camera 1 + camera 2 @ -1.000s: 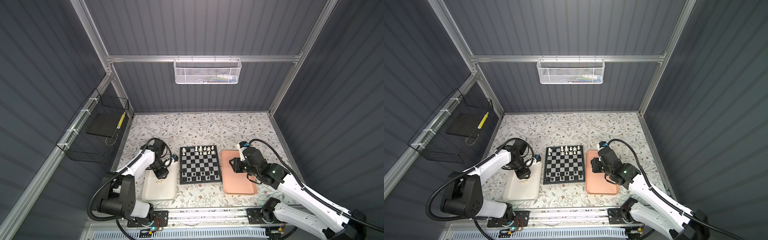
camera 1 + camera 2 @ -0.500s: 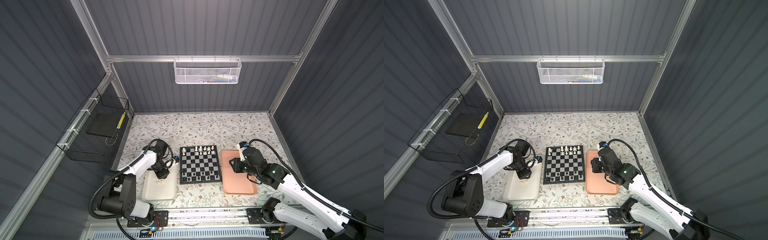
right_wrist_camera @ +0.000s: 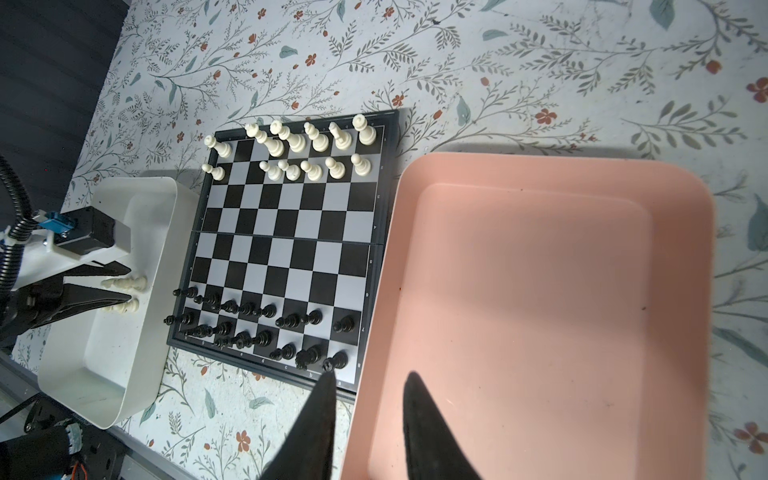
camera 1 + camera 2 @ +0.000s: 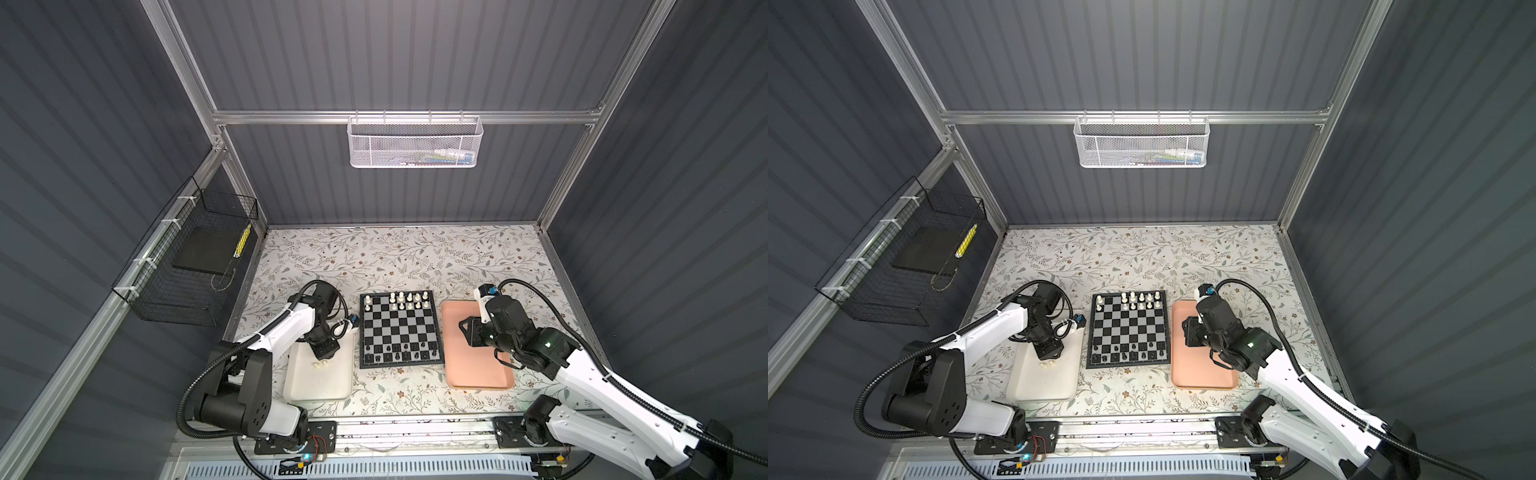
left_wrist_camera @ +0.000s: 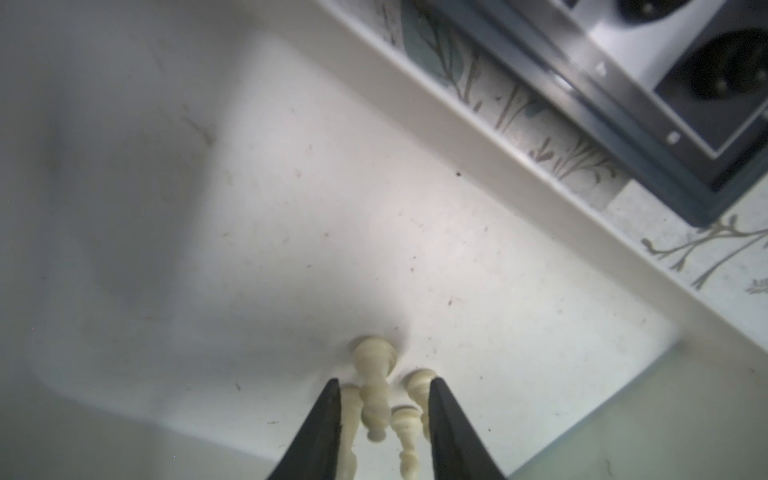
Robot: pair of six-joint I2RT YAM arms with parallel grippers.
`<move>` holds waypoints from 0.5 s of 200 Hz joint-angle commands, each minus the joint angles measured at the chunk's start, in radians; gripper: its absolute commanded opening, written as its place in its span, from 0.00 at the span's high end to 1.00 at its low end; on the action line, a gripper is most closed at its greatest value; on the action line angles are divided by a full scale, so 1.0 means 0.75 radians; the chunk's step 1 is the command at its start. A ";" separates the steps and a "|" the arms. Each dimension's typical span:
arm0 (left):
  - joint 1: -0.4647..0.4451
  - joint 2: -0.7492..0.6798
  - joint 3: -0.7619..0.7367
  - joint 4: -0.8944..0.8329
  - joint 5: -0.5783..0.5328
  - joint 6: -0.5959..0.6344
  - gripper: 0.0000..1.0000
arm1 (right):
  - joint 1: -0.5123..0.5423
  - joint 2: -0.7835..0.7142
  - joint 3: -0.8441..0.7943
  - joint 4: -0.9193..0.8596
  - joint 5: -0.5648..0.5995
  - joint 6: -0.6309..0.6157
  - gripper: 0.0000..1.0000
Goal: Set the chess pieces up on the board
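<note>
A black wire basket (image 4: 187, 266) hangs on the wall at 9 o'clock, off the floral table (image 4: 374, 257). Next comes the white tray (image 4: 320, 388), lying just beside the board's 9 o'clock edge. The left claw (image 5: 383, 380) points down into this tray, its fingers (image 5: 324, 419) flanking a small cluster of loose cream pieces (image 5: 374, 365) that lie on their sides on the tray floor. The fingers sit close against the outer pieces of the cluster, but I cannot tell whether they pinch them or only bracket them. The board (image 4: 399, 328) lies flat at the middle of the table. Standing cream pieces (image 4: 409, 300) form two rows along its 12 o'clock edge, each row with a gap at the second and third squares in from the 9 o'clock side. The black pieces (image 4: 399, 351) line up in two rows along its 6 o'clock edge. The pink tray (image 4: 478, 370) lies just beside the board's 3 o'clock edge. The right claw (image 3: 370, 376) hangs above the board-side rim of that tray, near the board's corner between 3 and 6 o'clock, its fingers spread and pinching nothing.
</note>
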 commanded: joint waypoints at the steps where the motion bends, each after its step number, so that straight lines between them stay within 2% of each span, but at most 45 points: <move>1: -0.010 -0.023 -0.015 -0.008 -0.006 -0.012 0.63 | -0.004 -0.018 -0.020 -0.018 0.018 -0.008 0.69; 100: -0.020 -0.046 -0.024 0.007 -0.019 -0.007 0.64 | -0.005 -0.033 -0.041 -0.019 0.020 0.002 0.69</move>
